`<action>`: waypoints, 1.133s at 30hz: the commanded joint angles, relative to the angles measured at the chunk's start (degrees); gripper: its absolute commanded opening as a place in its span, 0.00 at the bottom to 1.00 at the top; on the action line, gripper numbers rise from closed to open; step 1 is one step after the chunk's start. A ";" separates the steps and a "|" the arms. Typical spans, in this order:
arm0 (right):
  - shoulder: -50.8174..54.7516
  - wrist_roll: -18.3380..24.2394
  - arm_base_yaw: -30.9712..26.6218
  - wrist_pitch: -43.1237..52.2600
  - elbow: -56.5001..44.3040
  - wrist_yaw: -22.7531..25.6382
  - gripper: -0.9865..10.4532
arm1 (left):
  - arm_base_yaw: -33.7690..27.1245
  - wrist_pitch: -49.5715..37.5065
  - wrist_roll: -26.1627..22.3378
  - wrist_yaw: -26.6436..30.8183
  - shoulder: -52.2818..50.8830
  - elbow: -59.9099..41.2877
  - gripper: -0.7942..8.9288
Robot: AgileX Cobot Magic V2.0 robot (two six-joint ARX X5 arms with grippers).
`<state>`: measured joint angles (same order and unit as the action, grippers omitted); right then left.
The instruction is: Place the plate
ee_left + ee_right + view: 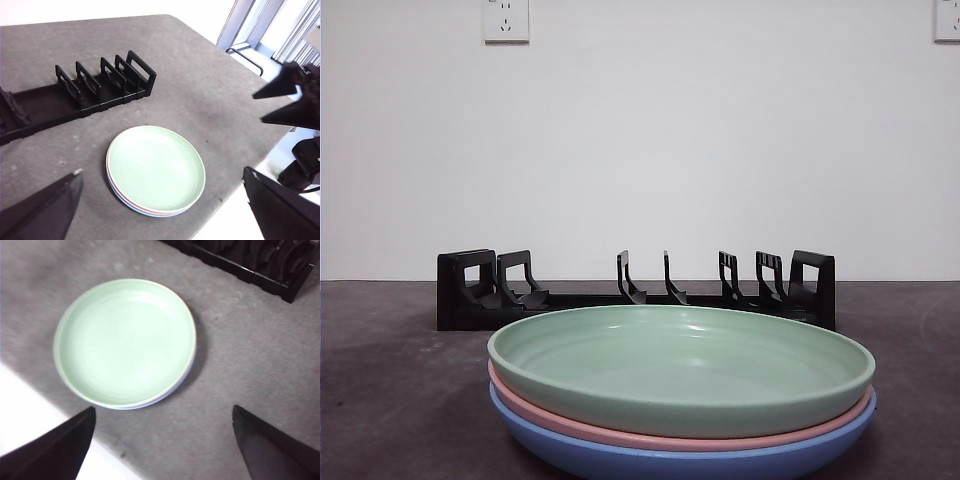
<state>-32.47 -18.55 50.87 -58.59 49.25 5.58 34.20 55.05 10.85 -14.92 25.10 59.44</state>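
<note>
Three plates lie stacked near the table's front edge: a green plate (680, 360) on top, a pink plate (620, 430) under it and a blue plate (670, 464) at the bottom. The green plate (155, 167) shows whole in both wrist views (125, 342). My left gripper (162, 172) hangs high above the stack, open and holding nothing. My right gripper (163, 409) is also open and empty, raised well off to the right of the stack. Neither arm shows in the front view.
A black slotted plate rack (640, 295) stands behind the stack, its slots holding nothing (75, 95) (250, 260). The other arm (302, 107) shows at the side of the left wrist view, past the table's edge. The grey table top (210, 75) ends close to the plates.
</note>
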 commanded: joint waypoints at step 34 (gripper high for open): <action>21.77 -5.03 -0.39 0.28 -0.50 -2.16 0.11 | 0.33 3.67 2.23 0.94 0.04 -0.79 0.09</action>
<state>-10.61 -23.16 50.06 -58.52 48.49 3.20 34.20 59.53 13.10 -13.87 25.10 58.22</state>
